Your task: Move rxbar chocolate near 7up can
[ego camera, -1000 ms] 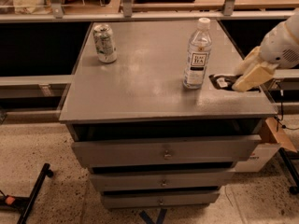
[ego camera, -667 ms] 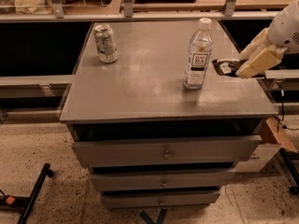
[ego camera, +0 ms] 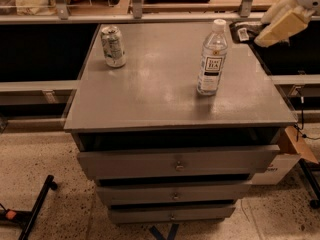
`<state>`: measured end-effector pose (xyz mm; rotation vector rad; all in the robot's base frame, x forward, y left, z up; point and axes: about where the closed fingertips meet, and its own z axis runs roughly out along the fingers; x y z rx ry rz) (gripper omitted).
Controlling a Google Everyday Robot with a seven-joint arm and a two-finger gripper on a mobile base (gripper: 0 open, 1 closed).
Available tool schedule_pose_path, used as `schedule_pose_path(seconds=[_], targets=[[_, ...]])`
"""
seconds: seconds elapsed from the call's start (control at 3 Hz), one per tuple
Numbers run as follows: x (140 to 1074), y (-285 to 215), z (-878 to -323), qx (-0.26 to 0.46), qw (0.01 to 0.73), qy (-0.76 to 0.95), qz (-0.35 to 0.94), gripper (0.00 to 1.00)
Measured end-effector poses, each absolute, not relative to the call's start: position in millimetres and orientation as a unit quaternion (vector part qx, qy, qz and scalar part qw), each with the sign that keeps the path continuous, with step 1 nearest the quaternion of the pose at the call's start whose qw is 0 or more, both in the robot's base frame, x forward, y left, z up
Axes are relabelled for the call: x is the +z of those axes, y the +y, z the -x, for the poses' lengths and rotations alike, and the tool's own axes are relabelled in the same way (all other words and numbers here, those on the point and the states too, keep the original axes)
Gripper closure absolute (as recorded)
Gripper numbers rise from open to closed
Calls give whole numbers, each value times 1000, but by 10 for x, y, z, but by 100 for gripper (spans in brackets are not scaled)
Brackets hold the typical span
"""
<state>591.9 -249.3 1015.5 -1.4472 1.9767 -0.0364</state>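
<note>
The 7up can [ego camera: 113, 46], silvery-white and green, stands upright at the back left of the grey cabinet top [ego camera: 150, 94]. The rxbar chocolate [ego camera: 242, 31], a flat black wrapper with a white patch, hangs in the air over the cabinet's back right corner. My gripper [ego camera: 256, 36] reaches in from the upper right with tan fingers [ego camera: 280, 26] and is shut on the bar's right end. The bar is far to the right of the can, with the bottle between them.
A clear plastic water bottle [ego camera: 212, 58] stands upright right of centre on the top. Below are three grey drawers [ego camera: 176, 163], the top one slightly pulled out. A shelf rail [ego camera: 150, 17] runs behind the cabinet. A cardboard box [ego camera: 295, 144] sits at the lower right.
My gripper has lifted the rxbar off the cabinet's right edge and carried it up and toward the back right corner. The can and bottle have not moved.
</note>
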Motion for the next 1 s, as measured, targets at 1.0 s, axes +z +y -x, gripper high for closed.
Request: schedule_pose_path(seconds=[1.0], targets=[[10905,-2045,-6550,-128,394,707,573,100]])
